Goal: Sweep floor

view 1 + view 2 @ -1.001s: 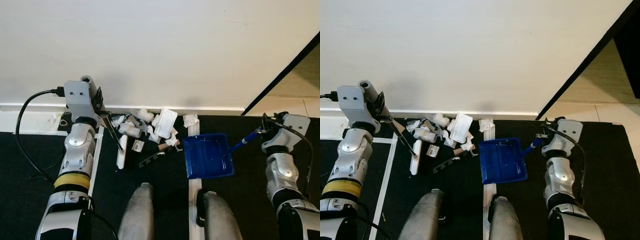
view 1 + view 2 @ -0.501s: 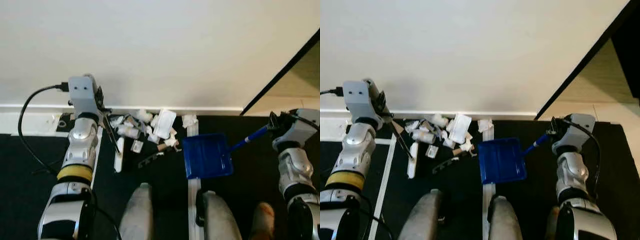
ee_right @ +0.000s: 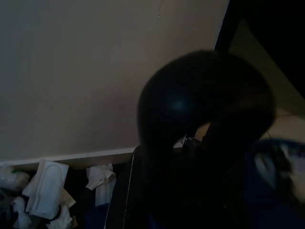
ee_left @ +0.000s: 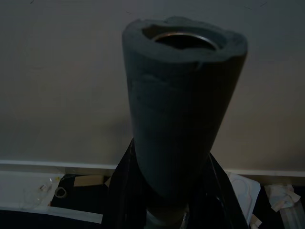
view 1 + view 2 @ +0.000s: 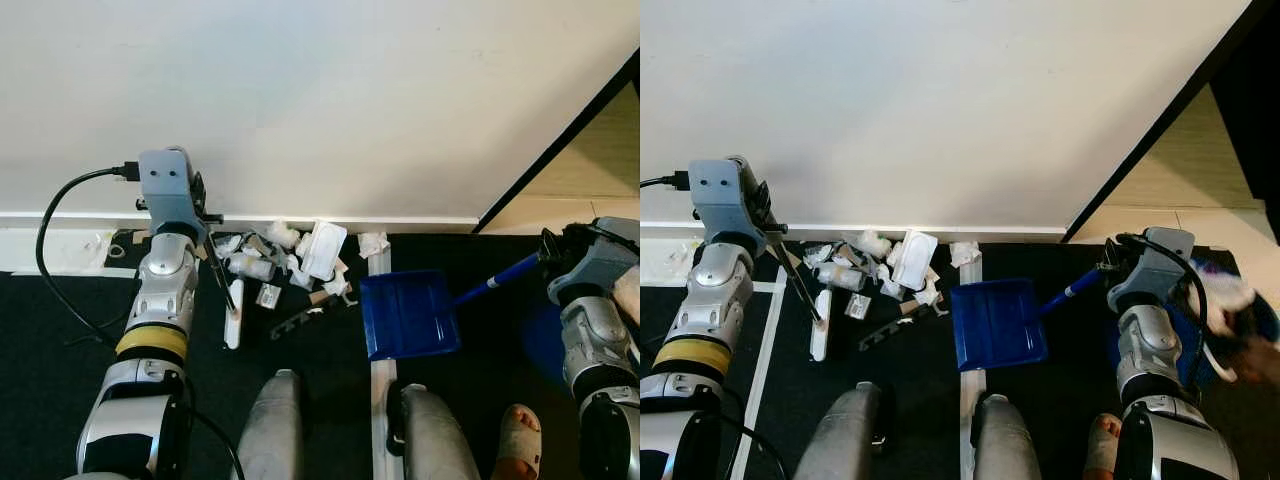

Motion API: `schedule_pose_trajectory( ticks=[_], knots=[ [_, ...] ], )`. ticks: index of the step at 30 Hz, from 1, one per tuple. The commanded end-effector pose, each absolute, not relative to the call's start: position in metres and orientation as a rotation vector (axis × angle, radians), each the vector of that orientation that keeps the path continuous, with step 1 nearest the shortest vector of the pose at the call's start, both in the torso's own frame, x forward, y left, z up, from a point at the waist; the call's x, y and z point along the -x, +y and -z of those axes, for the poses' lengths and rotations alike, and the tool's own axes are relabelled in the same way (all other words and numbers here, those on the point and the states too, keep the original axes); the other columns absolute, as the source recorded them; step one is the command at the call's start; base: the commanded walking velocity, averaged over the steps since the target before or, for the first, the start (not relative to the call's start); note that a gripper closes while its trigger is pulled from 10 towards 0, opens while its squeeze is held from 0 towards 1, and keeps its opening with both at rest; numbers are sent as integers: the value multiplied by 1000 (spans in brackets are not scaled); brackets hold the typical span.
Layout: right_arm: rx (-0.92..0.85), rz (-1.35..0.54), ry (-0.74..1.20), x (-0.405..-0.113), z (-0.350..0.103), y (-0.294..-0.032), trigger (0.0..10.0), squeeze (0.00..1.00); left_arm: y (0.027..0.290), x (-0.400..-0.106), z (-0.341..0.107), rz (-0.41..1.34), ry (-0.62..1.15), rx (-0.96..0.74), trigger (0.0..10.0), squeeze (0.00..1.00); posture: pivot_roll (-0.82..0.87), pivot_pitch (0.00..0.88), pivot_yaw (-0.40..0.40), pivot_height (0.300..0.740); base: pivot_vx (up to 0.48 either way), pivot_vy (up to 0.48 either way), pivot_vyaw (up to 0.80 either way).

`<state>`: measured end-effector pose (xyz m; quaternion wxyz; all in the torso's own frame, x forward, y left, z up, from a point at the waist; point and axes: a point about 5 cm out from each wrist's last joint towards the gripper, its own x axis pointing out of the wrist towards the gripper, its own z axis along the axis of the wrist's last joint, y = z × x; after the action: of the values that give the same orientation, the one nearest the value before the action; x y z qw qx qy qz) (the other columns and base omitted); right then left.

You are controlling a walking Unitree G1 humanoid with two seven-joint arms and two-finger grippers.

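blue dustpan [image 5: 410,313]; white litter [image 5: 325,248]; black floor [image 5: 60,320]

Two silver jointed arms are seen. The left arm [image 5: 160,300] carries a yellow band between black rings, a grey boxy wrist block [image 5: 165,185] with two dark screws, and a looping black cable [image 5: 55,260]. The right arm [image 5: 1150,340] is wrapped by a thin black cable. Two rounded grey legs [image 5: 275,425] are seen below.
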<state>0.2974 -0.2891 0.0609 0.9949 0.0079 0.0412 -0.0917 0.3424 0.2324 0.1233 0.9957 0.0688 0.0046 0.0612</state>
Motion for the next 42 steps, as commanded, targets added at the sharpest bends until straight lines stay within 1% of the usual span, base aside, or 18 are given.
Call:
schedule_pose_trajectory(
  ticks=[1,6,7,10,13,18,20,28,32,35,38,42],
  knots=[
    [-4,240,195,-280,-38,-294,10000,0,239,-338,-114,-138,49,-159,10000,0,151,211,12,740,0,0,0],
    [5,274,194,-279,-37,-294,10000,0,244,-339,-120,-150,23,-172,10000,0,151,212,14,740,0,0,0],
    [11,288,201,-278,-34,-290,10000,0,250,-342,-134,-154,-44,-214,10000,0,151,221,13,740,0,0,0],
    [14,290,203,-278,-34,-289,10000,0,252,-343,-140,-152,-71,-242,10000,0,151,223,12,740,0,0,0],
    [28,284,203,-279,-33,-286,10000,0,253,-350,-161,-111,-136,-315,10000,0,142,232,8,740,0,0,0],
    [33,292,204,-279,-34,-287,10000,0,253,-359,-182,-97,-163,-309,10000,0,133,235,5,740,0,0,0],
    [34,293,205,-280,-34,-287,10000,0,255,-363,-190,-103,-156,-309,10000,0,134,234,4,740,0,0,0],
    [31,287,206,-283,-35,-284,10000,0,267,-369,-207,-68,-97,-402,10000,0,140,233,3,740,0,0,0],
    [28,279,208,-283,-35,-282,10000,0,269,-369,-208,-49,-71,-439,10000,0,141,232,2,740,0,0,0],
    [25,269,211,-284,-34,-280,10000,0,271,-368,-205,-19,-27,-503,10000,0,143,234,0,740,0,0,0],
    [24,263,215,-284,-33,-278,10000,0,278,-366,-203,-61,-37,-545,10000,0,144,236,-3,740,0,0,0],
    [24,259,216,-284,-32,-277,10000,0,280,-365,-200,-74,-45,-542,10000,0,130,234,-8,740,0,0,0]
  ],
)
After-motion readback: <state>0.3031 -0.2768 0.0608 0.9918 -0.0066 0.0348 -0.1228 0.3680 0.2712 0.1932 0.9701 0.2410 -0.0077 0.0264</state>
